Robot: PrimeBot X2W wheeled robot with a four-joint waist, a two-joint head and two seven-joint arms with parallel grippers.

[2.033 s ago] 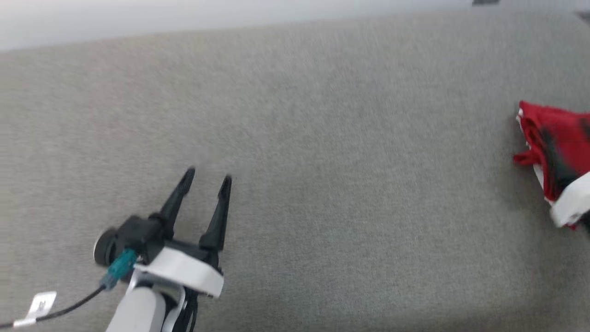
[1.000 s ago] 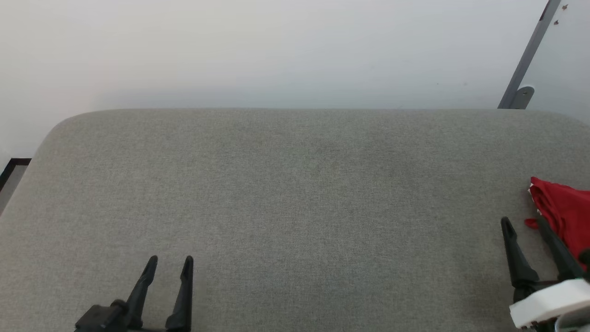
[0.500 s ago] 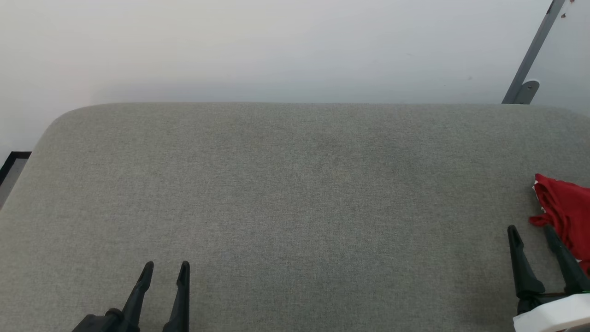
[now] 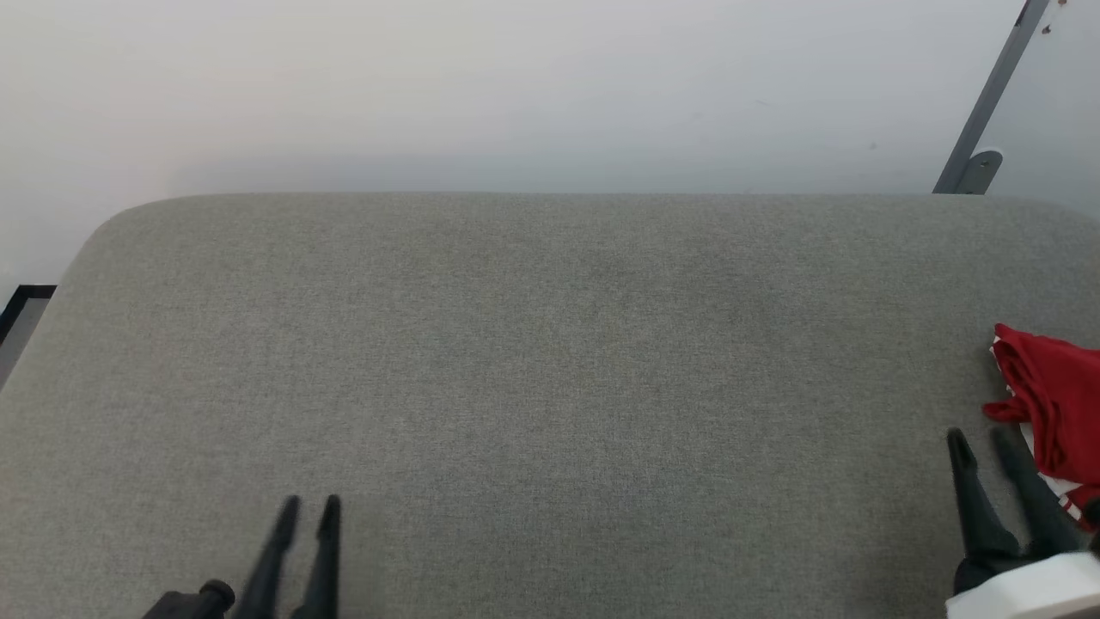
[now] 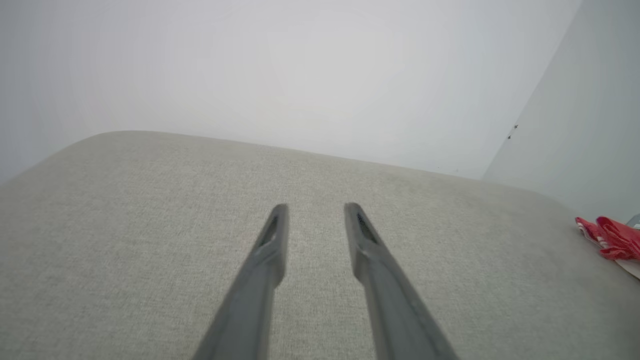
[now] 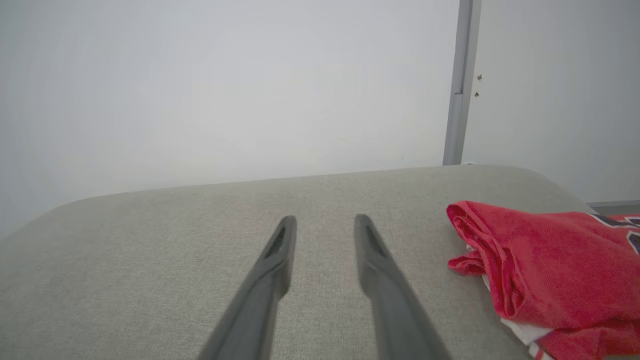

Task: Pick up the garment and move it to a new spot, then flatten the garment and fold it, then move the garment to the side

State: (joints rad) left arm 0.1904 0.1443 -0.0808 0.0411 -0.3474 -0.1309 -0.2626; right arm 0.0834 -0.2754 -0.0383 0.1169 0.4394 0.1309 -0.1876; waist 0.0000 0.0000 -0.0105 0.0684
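The garment is a red shirt lying bunched at the far right edge of the grey padded surface. White trim shows under its red folds, and a small part of it sits at the right edge of the left wrist view. My right gripper hovers just left of the garment, jaws parted with nothing between them. My left gripper is low at the front left, far from the garment, its fingers a narrow gap apart and empty.
A pale wall stands behind the surface's rounded far edge. A grey metal post leans at the upper right, also seen as a vertical strip. The surface's left corner drops off beside a dark-edged floor strip.
Both grippers' jaws have narrowed from their wider spread. The camera tilted up over the last two seconds, bringing the wall into view. The garment has stayed in place.
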